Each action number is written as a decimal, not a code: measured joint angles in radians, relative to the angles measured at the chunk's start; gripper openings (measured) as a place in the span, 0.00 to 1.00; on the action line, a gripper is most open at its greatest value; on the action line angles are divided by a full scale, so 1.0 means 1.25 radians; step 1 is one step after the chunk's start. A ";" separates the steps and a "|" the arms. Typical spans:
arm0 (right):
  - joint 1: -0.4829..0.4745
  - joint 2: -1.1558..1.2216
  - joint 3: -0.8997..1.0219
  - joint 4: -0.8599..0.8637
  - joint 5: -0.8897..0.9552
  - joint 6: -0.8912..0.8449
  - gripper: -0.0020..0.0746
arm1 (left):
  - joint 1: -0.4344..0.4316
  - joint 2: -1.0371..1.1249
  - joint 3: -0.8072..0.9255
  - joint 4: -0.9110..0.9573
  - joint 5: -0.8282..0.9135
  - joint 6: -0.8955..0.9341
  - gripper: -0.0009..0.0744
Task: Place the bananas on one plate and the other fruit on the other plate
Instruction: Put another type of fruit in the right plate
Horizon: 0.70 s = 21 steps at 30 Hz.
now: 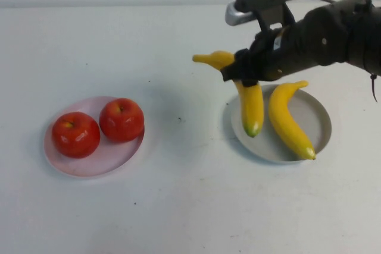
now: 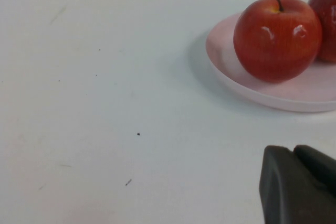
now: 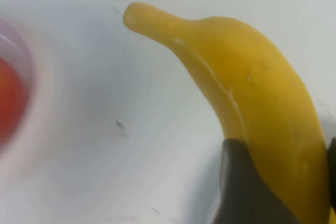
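Banana (image 1: 250, 102) in right gripper (image 1: 241, 75), over grey plate (image 1: 318, 117) edge; left gripper (image 2: 299, 187) parked.

Two glossy, plastic-looking red apples (image 1: 75, 134) sit on a smooth, matt pale pink plate (image 1: 113, 157). One shiny yellow banana (image 1: 289, 121) with a waxy plastic sheen lies on a matt grey plate (image 1: 322, 121). The right gripper (image 1: 242, 77), matt black plastic, is clamped on another banana above that plate's left rim. The left gripper (image 2: 299, 187), matt black, hovers near the pink plate. The table (image 1: 190, 206) is smooth matt white.
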 joint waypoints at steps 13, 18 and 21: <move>-0.040 0.073 0.059 -0.070 0.012 0.025 0.39 | 0.000 0.000 0.000 0.000 0.000 0.000 0.01; -0.043 0.075 0.059 -0.072 0.029 0.027 0.39 | 0.000 0.000 0.000 0.000 0.000 0.000 0.01; -0.044 0.075 0.059 -0.074 0.038 0.027 0.41 | 0.000 0.000 0.000 0.000 0.000 0.000 0.01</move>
